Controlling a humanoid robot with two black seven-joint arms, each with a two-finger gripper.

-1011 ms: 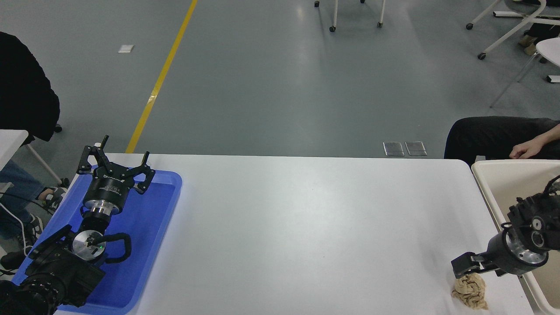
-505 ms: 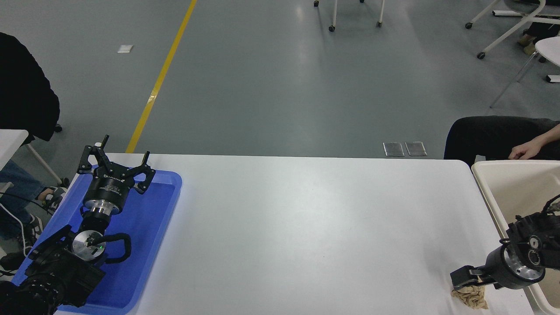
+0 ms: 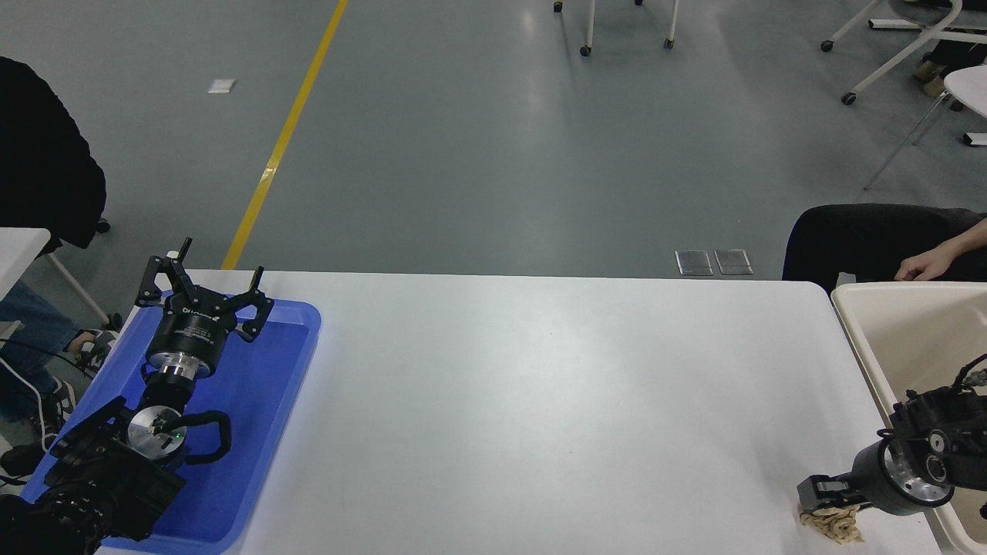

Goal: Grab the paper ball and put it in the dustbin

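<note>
The tan-brown paper ball lies on the white table near its front right corner. My right gripper is low over the ball, touching or nearly touching its top, and hides most of it. I cannot tell how its jaws stand from this angle. The beige dustbin stands off the table's right edge, under the right arm. My left gripper is open, empty and parked over the blue tray at the lower left.
A shallow blue tray lies at the table's left end under the left arm. A seated person's hand rests just behind the dustbin. Another person sits at the far left edge.
My right gripper has come down and toward the table's front edge onto the paper ball, which now shows less. The left arm has not moved.
</note>
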